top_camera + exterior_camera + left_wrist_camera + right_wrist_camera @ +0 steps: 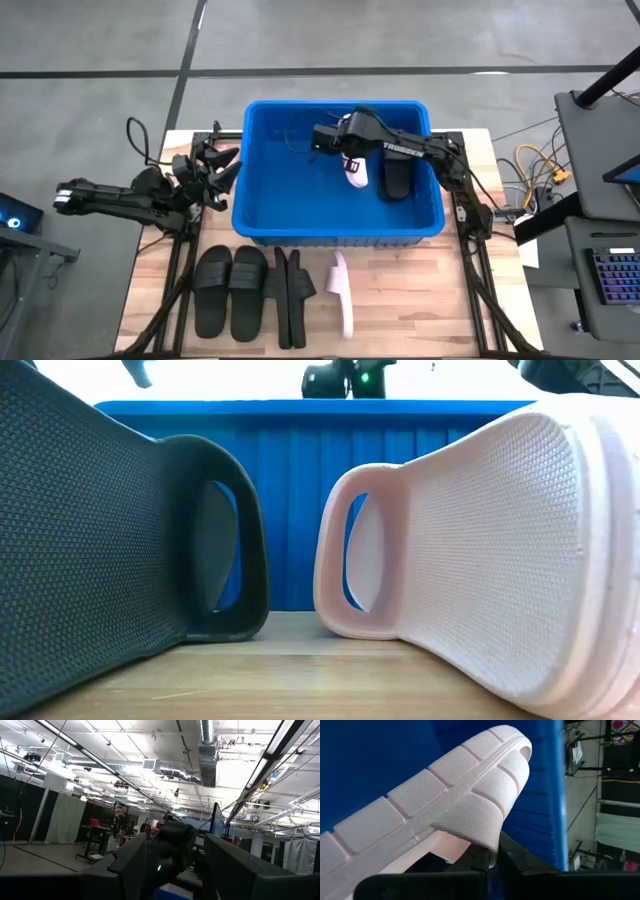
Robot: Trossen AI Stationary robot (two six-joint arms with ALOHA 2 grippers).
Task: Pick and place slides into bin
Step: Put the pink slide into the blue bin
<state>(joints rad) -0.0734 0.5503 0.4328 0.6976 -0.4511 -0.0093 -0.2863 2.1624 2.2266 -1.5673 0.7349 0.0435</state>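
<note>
The blue bin (pixel 262 215) stands mid-table. My right gripper (pixel 349 160) reaches over it from the right, shut on a pale pink slide (pixel 357 176) inside the bin. A black slide (pixel 396 178) lies on the bin floor beside it. My left gripper (pixel 226 167) waits open and empty just left of the bin. In front of the bin two black slides (pixel 232 292) lie flat. Two more black slides (pixel 288 296) and the other pale pink slide (pixel 343 290) stand on their side edges. My right gripper pinches the pink slide's wide strap (pixel 479 831) at its edge between its two fingers (pixel 470 865). The ribbed sole faces the wrist camera. The slide hangs inside the bin, toe end away from the fingers. I cannot tell whether it touches the bin floor.
In the low view a black slide (pixel 110 550) and the pink slide (pixel 480 550) on their edges stand close before the bin's ribbed wall (pixel 290 490). Cables and a desk with a keyboard (pixel 610 280) lie off the table's right side.
</note>
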